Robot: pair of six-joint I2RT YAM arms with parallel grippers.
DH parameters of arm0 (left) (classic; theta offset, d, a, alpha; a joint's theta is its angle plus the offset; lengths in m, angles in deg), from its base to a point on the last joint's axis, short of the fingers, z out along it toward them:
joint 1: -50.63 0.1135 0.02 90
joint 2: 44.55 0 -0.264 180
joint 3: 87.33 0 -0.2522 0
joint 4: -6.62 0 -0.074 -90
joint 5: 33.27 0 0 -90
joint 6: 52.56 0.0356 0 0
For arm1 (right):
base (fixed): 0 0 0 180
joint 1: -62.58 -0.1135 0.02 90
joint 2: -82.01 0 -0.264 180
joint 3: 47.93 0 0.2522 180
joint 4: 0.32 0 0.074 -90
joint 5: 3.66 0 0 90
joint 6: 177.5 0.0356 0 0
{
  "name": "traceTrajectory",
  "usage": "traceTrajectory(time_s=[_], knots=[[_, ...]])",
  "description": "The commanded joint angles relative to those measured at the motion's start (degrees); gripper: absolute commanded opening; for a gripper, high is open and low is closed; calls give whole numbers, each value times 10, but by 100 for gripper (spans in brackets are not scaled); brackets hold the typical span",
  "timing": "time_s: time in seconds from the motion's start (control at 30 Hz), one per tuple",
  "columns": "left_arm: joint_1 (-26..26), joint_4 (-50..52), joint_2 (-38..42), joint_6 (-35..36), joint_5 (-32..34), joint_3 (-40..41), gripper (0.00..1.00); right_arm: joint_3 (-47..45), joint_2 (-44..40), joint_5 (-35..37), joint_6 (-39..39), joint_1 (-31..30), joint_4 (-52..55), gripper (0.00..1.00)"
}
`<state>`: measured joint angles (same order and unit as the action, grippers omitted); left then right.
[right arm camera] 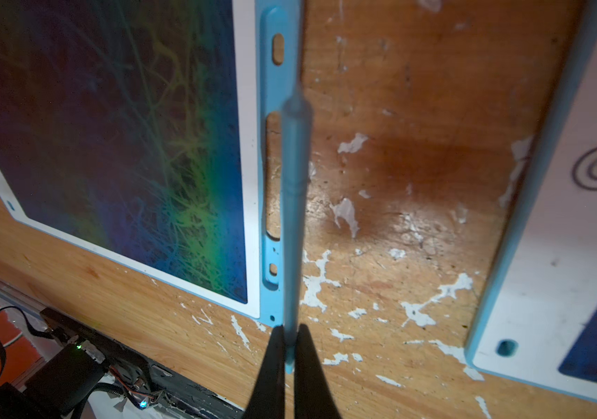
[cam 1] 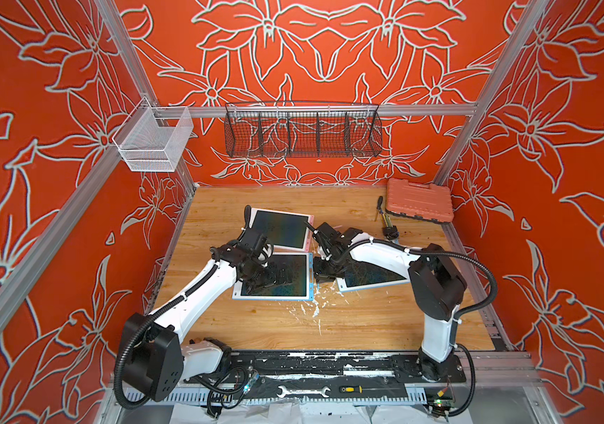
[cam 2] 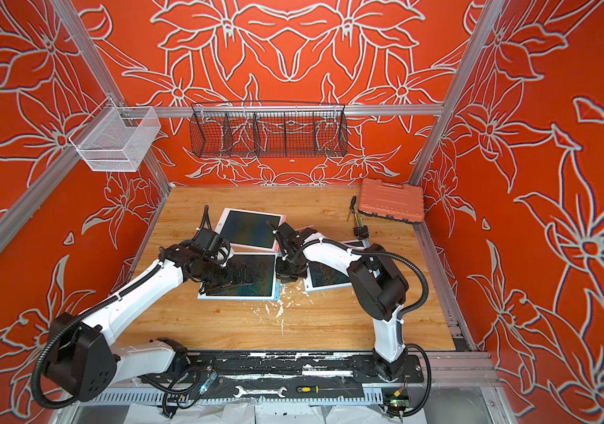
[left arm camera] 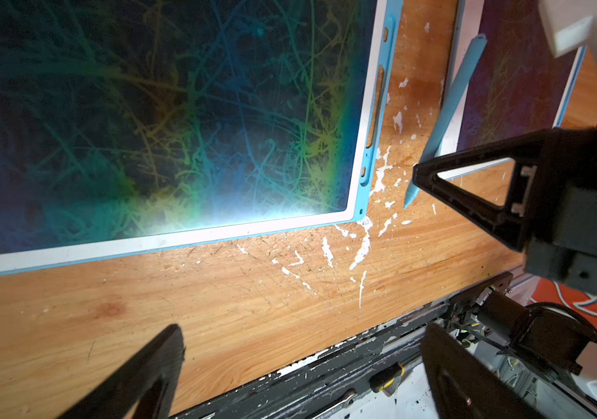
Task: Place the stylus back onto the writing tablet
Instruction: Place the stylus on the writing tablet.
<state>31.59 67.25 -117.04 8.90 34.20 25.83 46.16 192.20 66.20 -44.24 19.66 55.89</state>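
Right wrist view: right gripper [right arm camera: 289,339] clamped on blue stylus [right arm camera: 294,174] near one end. Stylus runs along blue side rail of blue-framed writing tablet [right arm camera: 250,181], above wooden table [right arm camera: 416,109]; contact unclear. Left gripper [left arm camera: 303,328] spread wide, empty, beside same tablet's edge. Second tablet [right arm camera: 543,254] near.

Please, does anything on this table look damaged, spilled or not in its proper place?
Yes. White flecks, like chipped paint or a dried spill, are scattered over the wooden table beside the corner of the blue-framed tablet. The pink-edged tablet and the third tablet lie skewed to it.
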Motion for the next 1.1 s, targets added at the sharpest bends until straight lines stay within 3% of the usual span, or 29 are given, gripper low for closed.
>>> traceTrajectory(time_s=[0.0,1.07], knots=[[8,9,10,1,0,6,100,24,21,23,23,-9,33,0],[36,3,8,17,-15,19,100,128,113,33,10,-24,96,0]])
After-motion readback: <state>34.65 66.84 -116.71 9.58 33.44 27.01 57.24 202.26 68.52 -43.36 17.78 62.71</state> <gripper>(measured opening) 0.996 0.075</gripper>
